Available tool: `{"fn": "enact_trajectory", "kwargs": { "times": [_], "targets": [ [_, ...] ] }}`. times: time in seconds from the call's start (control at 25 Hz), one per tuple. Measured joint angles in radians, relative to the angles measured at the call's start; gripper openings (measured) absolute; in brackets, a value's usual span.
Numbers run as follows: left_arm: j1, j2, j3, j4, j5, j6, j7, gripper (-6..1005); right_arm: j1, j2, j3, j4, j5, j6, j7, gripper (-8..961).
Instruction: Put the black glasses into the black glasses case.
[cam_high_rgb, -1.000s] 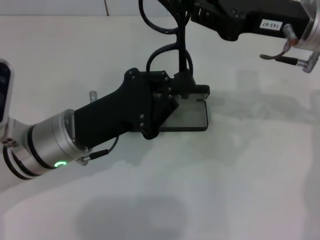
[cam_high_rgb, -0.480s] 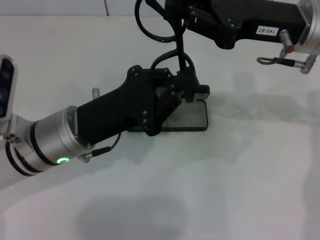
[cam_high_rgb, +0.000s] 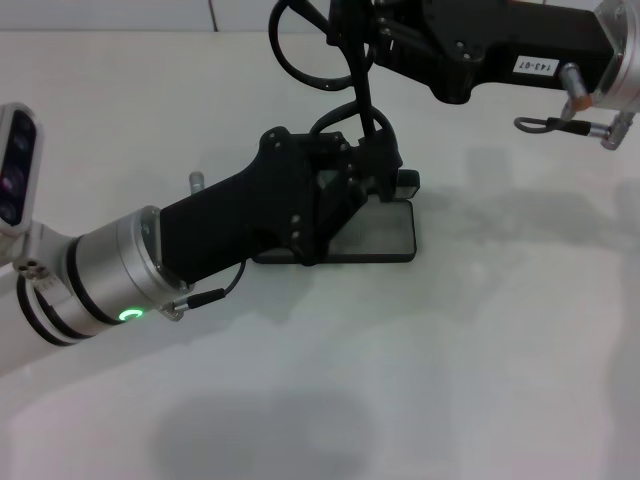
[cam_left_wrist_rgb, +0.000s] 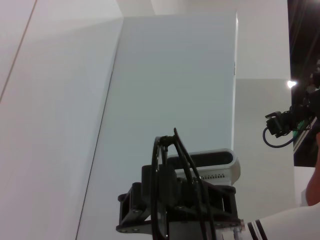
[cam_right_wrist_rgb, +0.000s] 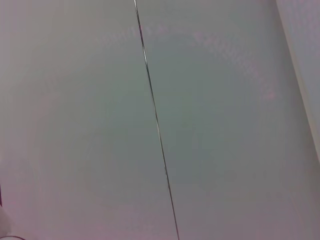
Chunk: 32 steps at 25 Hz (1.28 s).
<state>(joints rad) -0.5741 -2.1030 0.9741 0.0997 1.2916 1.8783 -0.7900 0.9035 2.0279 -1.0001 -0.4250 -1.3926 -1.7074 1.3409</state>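
Head view: the black glasses case (cam_high_rgb: 385, 232) lies open on the white tabletop (cam_high_rgb: 480, 350). The left gripper (cam_high_rgb: 375, 165) is high above it, fingers closed on the glasses. The right gripper (cam_high_rgb: 350, 25) hangs above, fingers closed on the black glasses (cam_high_rgb: 345, 85), which dangle over the case.

Left wrist view: glasses frame near the lens.

Right wrist view: bare wall only.
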Motion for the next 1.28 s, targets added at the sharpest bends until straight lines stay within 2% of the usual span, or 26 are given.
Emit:
{"fn": "enact_trajectory", "kwargs": {
  "times": [0.24, 0.64, 0.84, 1.0, 1.24, 1.28],
  "targets": [
    [0.000, 0.000, 0.000, 0.000, 0.000, 0.022, 0.000, 19, -0.008, -0.001, 0.006, 0.000, 0.000, 0.007, -0.001, 26],
    [0.026, 0.008, -0.003, 0.009, -0.001, 0.132, -0.003, 19, -0.043, -0.009, 0.006, -0.037, -0.016, 0.041, -0.030, 26],
    [0.092, 0.013, -0.004, 0.076, -0.012, 0.150, -0.049, 20, -0.049, -0.010, -0.005, -0.116, -0.159, 0.076, -0.096, 26],
    [0.138, 0.020, -0.004, 0.093, -0.024, 0.150, -0.059, 19, -0.034, -0.009, -0.107, -0.182, -0.279, 0.166, -0.141, 27],
    [0.195, 0.026, -0.003, 0.093, -0.050, 0.131, -0.059, 20, 0.021, -0.006, -0.363, -0.231, -0.326, 0.367, -0.147, 27],
    [0.200, 0.026, -0.003, 0.092, -0.050, 0.126, -0.058, 20, 0.021, -0.006, -0.363, -0.231, -0.326, 0.367, -0.147, 27]
  ]
}}
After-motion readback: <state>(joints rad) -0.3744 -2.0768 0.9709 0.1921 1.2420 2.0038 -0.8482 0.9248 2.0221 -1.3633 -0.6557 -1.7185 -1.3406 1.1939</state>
